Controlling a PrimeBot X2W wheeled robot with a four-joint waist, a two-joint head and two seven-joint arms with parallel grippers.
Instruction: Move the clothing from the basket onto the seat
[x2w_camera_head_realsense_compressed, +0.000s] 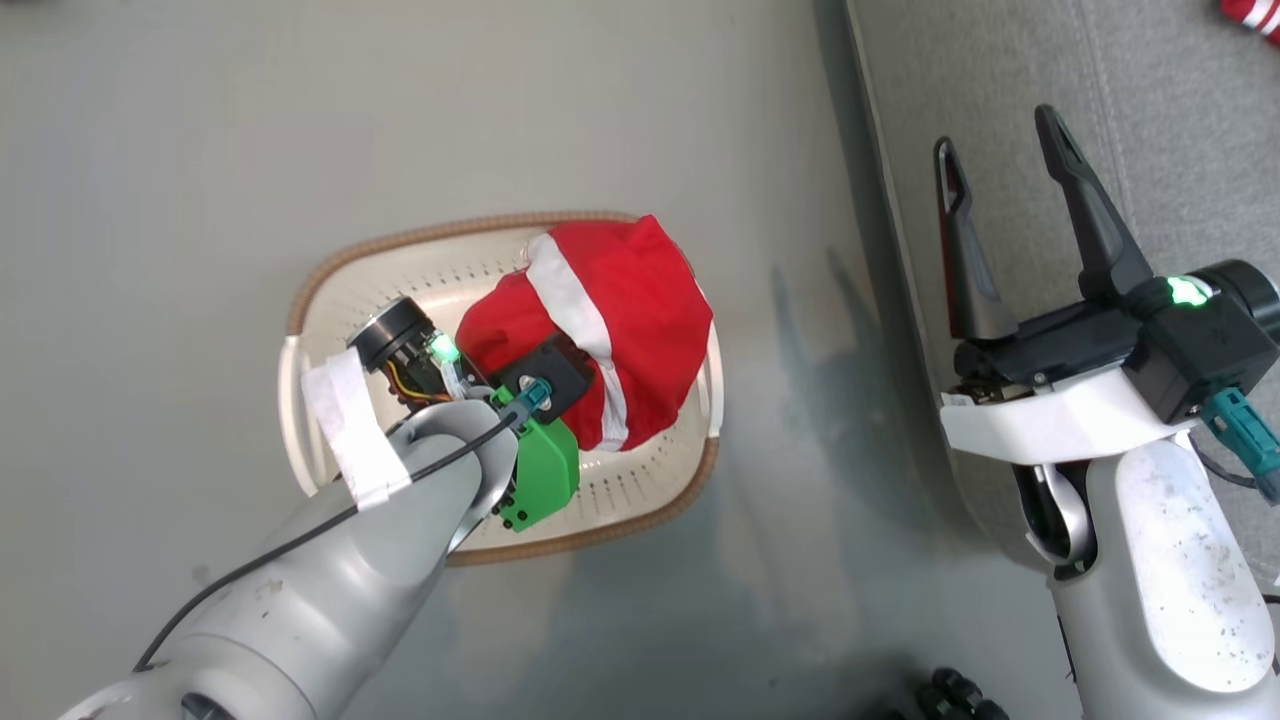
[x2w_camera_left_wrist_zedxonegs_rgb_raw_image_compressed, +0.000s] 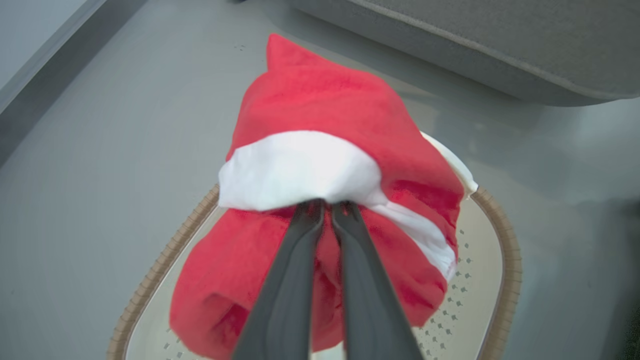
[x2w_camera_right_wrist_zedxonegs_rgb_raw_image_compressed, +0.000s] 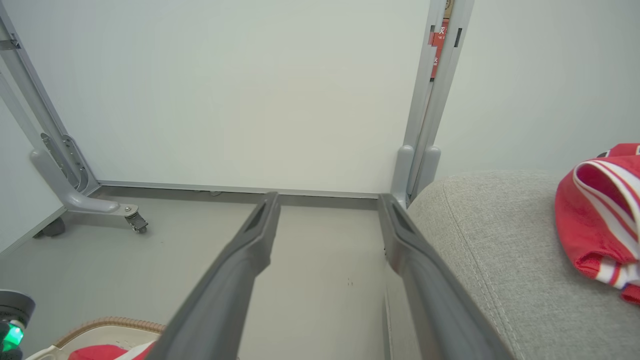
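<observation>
A red garment with a white panel (x2w_camera_head_realsense_compressed: 610, 330) (x2w_camera_left_wrist_zedxonegs_rgb_raw_image_compressed: 320, 165) hangs bunched over the cream basket (x2w_camera_head_realsense_compressed: 640, 490) (x2w_camera_left_wrist_zedxonegs_rgb_raw_image_compressed: 480, 260). My left gripper (x2w_camera_left_wrist_zedxonegs_rgb_raw_image_compressed: 327, 204) is shut on it, fingertips buried in the cloth; in the head view the fingers are hidden under the wrist and the garment. A second red and white striped garment (x2w_camera_right_wrist_zedxonegs_rgb_raw_image_compressed: 600, 220) (x2w_camera_head_realsense_compressed: 1255, 15) lies on the grey seat (x2w_camera_head_realsense_compressed: 1130, 90) (x2w_camera_right_wrist_zedxonegs_rgb_raw_image_compressed: 490, 250) (x2w_camera_left_wrist_zedxonegs_rgb_raw_image_compressed: 475, 40). My right gripper (x2w_camera_head_realsense_compressed: 995, 130) (x2w_camera_right_wrist_zedxonegs_rgb_raw_image_compressed: 327, 200) is open and empty, held over the seat's left edge.
The basket stands on grey floor (x2w_camera_head_realsense_compressed: 150, 200) left of the seat. A white wall panel (x2w_camera_right_wrist_zedxonegs_rgb_raw_image_compressed: 225, 90) with a metal frame and castor (x2w_camera_right_wrist_zedxonegs_rgb_raw_image_compressed: 135, 222) stands beyond. Dark round objects (x2w_camera_head_realsense_compressed: 950, 695) lie by my base.
</observation>
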